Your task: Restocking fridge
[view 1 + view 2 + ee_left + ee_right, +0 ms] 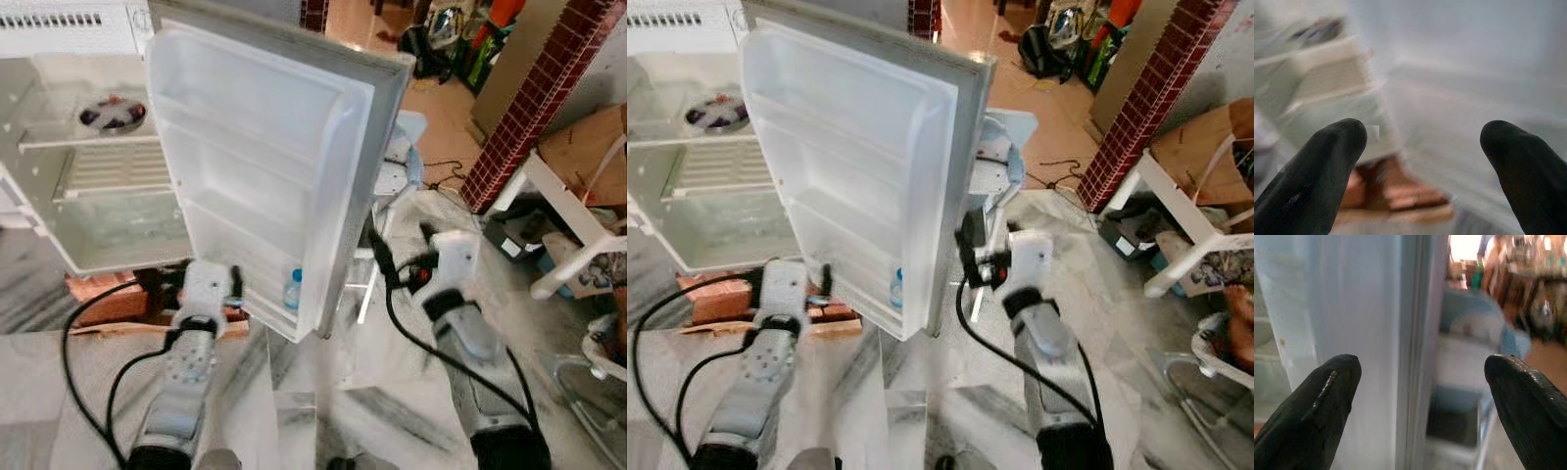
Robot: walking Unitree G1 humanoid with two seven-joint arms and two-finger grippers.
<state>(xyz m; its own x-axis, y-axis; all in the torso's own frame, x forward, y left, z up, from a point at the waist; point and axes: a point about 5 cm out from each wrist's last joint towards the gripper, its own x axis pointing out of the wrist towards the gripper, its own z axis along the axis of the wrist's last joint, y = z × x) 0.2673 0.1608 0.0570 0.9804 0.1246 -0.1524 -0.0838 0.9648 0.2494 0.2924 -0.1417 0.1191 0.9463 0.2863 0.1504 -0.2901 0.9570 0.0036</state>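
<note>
A red brick pillar point(529, 103) stands right; cardboard boxes point(588, 147) and a white chair point(573, 230) nearby.

The fridge point(98, 176) is small and white, standing low on bricks point(108, 294) with its door point(265, 166) swung wide open. Inside, a wire shelf point(108, 166) sits mid-height and a dark round dish point(113, 115) rests on the upper level. The door's inner side has moulded white racks; a small clear bottle point(293, 290) with a blue cap stands upright in the lowest rack, near the door's outer edge.
</note>
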